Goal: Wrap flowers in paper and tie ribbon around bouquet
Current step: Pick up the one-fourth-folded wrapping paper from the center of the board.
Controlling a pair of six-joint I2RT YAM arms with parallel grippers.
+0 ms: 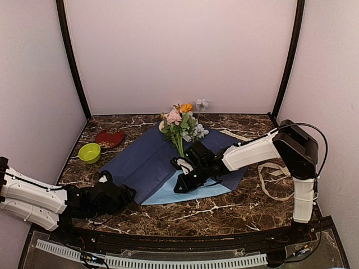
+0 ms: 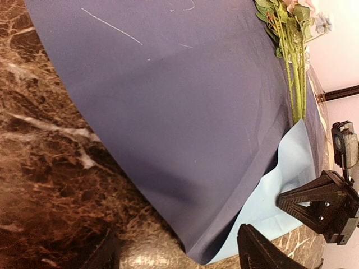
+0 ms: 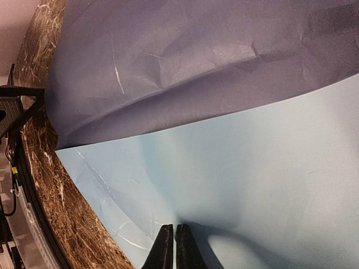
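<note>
The paper lies on the marble table, folded so its navy face is on top and a light-blue strip shows at the near edge. The flowers rest on its far corner, stems pointing toward me. My right gripper is low over the light-blue part. In the right wrist view its fingertips are shut, and the light-blue paper puckers up into them. My left gripper is open, with the paper's folded near edge between its spread fingers, untouched. The cream ribbon lies looped at the right.
A green bowl and a red dish stand at the left, beyond the paper's corner. In the left wrist view the right gripper's black body is close by on the right. Walls enclose the table on three sides.
</note>
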